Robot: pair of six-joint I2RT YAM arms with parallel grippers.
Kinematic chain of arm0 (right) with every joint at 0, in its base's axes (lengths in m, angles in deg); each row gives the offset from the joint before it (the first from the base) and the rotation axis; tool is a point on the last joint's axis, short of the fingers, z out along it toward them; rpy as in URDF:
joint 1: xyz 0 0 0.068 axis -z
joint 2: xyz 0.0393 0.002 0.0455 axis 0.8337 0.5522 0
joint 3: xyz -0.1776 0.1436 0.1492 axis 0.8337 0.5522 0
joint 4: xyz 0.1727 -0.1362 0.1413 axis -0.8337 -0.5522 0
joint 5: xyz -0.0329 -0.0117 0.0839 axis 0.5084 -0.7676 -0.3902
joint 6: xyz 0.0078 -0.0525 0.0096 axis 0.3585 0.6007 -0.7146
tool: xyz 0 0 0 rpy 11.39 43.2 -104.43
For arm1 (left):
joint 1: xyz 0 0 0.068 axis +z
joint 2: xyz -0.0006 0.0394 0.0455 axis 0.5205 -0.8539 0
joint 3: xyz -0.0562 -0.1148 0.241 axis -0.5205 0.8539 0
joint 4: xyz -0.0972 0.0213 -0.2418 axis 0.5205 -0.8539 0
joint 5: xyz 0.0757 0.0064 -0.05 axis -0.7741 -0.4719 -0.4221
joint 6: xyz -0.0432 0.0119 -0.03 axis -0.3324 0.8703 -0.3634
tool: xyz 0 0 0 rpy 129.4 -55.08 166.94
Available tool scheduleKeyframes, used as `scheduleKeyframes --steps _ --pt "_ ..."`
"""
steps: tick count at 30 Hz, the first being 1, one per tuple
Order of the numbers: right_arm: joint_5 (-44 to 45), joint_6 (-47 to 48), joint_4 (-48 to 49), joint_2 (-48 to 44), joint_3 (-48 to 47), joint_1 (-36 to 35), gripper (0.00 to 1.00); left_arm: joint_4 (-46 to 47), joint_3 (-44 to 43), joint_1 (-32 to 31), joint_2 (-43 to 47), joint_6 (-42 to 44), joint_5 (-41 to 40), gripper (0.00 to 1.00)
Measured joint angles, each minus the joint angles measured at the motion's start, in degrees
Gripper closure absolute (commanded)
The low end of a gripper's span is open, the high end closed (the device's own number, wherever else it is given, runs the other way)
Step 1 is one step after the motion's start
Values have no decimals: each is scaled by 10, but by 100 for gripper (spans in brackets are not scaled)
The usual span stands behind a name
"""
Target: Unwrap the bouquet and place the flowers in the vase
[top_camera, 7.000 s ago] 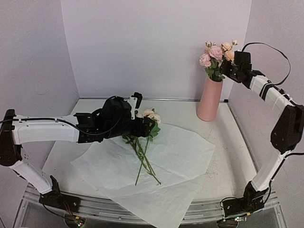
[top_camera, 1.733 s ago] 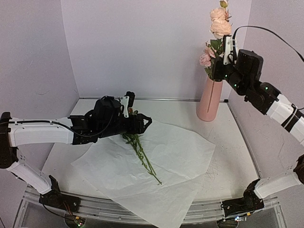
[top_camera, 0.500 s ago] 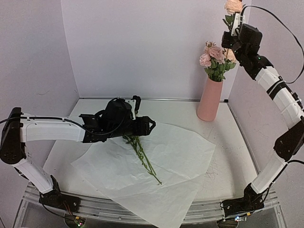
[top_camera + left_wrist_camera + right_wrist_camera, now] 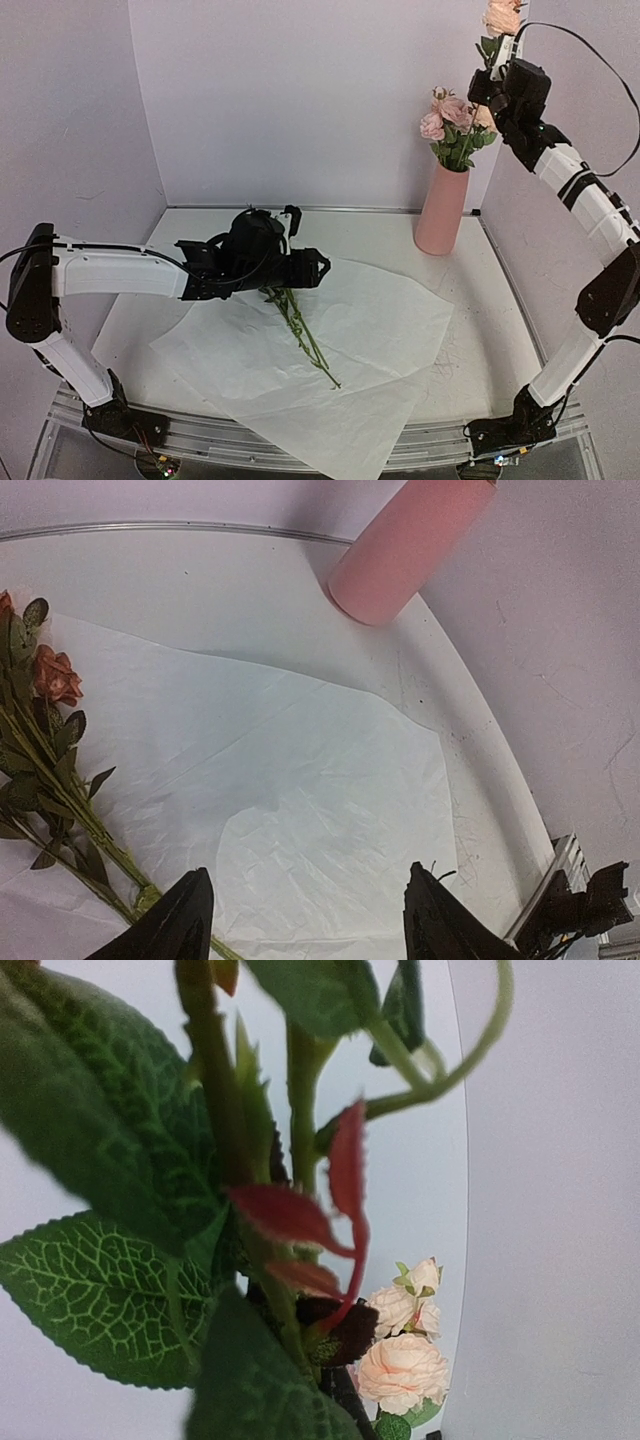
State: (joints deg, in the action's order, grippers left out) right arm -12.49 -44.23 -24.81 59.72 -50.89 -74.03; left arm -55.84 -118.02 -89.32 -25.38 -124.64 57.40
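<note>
Flowers [image 4: 298,325] lay flat on the white paper [image 4: 390,320], tops tucked just under the left tool [image 4: 320,268], which hung released w/ nothing in it. Pink vase [image 4: 441,210] stood at the back right of the tabletop [image 4: 200,225], well apart from them. Right tool [image 4: 492,80] was clenched on a rose stem [image 4: 499,18], high above the vase.

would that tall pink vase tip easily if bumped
Probably: the vase is tall and slender on a small foot. The roses bunched above its mouth likely make it top-heavy. A low push might slide it on the smooth table instead.
</note>
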Motion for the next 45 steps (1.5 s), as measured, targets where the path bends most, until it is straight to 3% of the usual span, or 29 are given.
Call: scheduleKeyframes --steps 17,41,45 --pt "-4 -90 23 -1 152 45 100 -5 -13 0 -7 0 4 34" --pt "-5 -143 37 52 182 57 88 -10 -20 2 -12 0 11 34" --pt "-6 -155 37 52 196 57 81 -10 -20 3 -12 0 12 34"
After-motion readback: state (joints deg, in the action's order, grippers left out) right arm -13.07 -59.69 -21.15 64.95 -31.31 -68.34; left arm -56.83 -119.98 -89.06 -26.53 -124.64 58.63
